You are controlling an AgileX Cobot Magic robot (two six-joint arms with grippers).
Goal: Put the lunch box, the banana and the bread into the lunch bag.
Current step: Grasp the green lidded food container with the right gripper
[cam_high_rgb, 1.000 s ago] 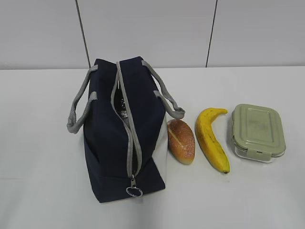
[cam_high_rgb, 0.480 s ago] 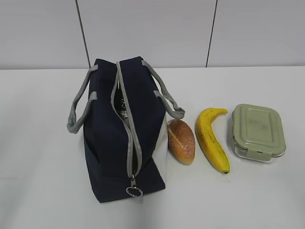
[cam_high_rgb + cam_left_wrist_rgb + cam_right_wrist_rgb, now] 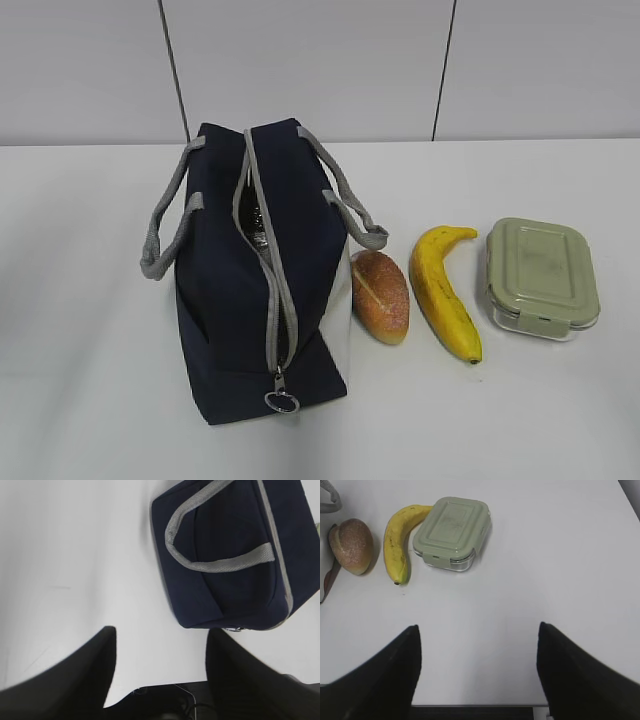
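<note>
The navy lunch bag [image 3: 260,270] stands on the white table, its grey zipper partly open with the ring pull [image 3: 281,402] at the near end. To its right lie the bread [image 3: 380,296], the banana [image 3: 443,290] and the green-lidded lunch box [image 3: 541,276]. In the left wrist view my left gripper [image 3: 160,632] is open and empty above the table's front edge, the bag [image 3: 230,555] ahead to the right. In the right wrist view my right gripper [image 3: 477,627] is open and empty, with bread [image 3: 351,546], banana [image 3: 399,540] and lunch box [image 3: 452,532] ahead. Neither gripper shows in the exterior view.
The bag's two grey handles [image 3: 170,225] hang to its sides. A panelled wall [image 3: 320,60] rises behind the table. The table's front edge [image 3: 480,706] lies just below my right gripper.
</note>
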